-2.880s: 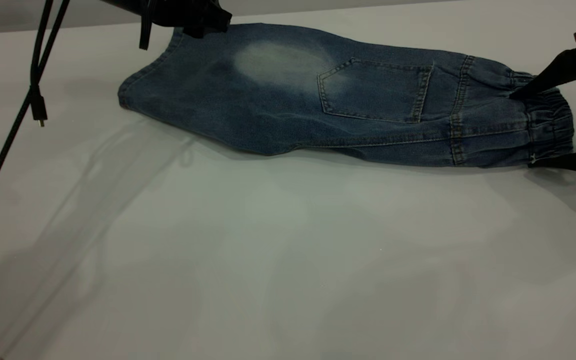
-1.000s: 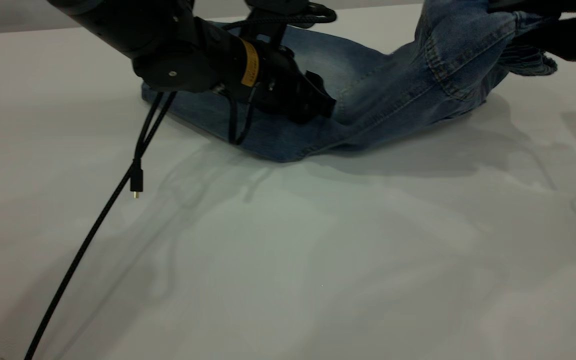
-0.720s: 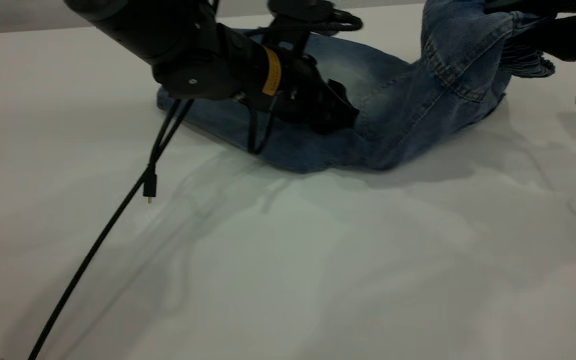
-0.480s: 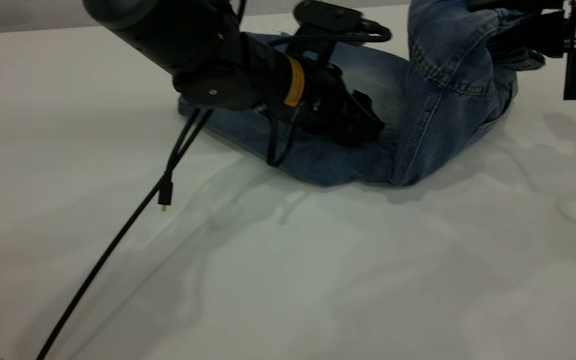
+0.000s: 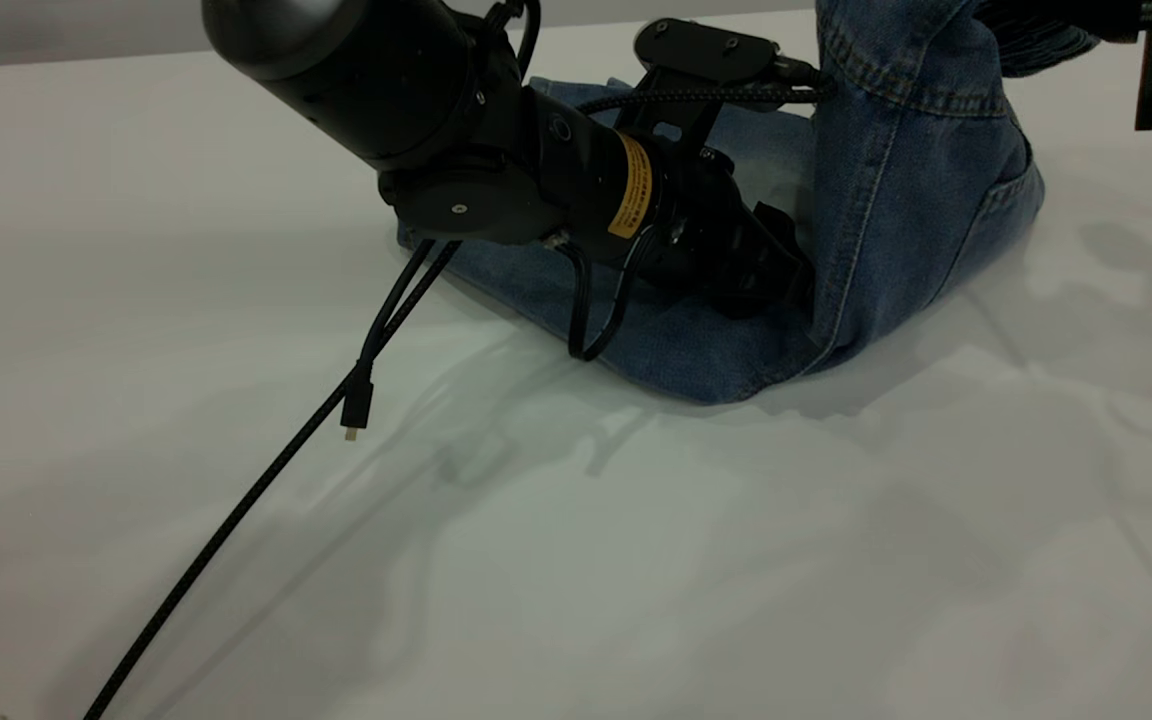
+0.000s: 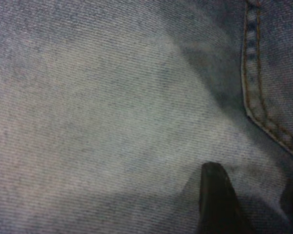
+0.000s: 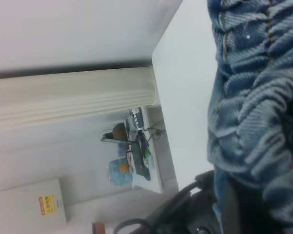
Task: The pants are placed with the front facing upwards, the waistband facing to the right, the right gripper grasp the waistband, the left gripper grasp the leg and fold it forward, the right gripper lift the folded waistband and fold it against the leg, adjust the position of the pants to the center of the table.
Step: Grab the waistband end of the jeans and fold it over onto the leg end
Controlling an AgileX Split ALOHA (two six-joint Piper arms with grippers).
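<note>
The blue denim pants (image 5: 696, 345) lie on the white table (image 5: 576, 560), with one end flat and the other raised. My left gripper (image 5: 784, 278) presses down on the flat leg part, just beside the rising fold. In the left wrist view its fingers (image 6: 217, 200) stand apart on pale faded denim (image 6: 112, 122), with nothing pinched between them. At the top right, my right gripper (image 5: 1056, 12) is shut on the gathered waistband (image 7: 254, 97). It holds the waistband in the air so the upper part (image 5: 896, 150) stands nearly upright.
A loose black cable with a small plug (image 5: 351, 405) dangles from the left arm and trails over the table to the front left. Bare table lies in front of the pants and on both sides. Shelves and clutter show far off in the right wrist view.
The right gripper raised the waistband, so the pants now stand folded upward. The left arm came down onto the leg and moved right and forward with the cloth.
</note>
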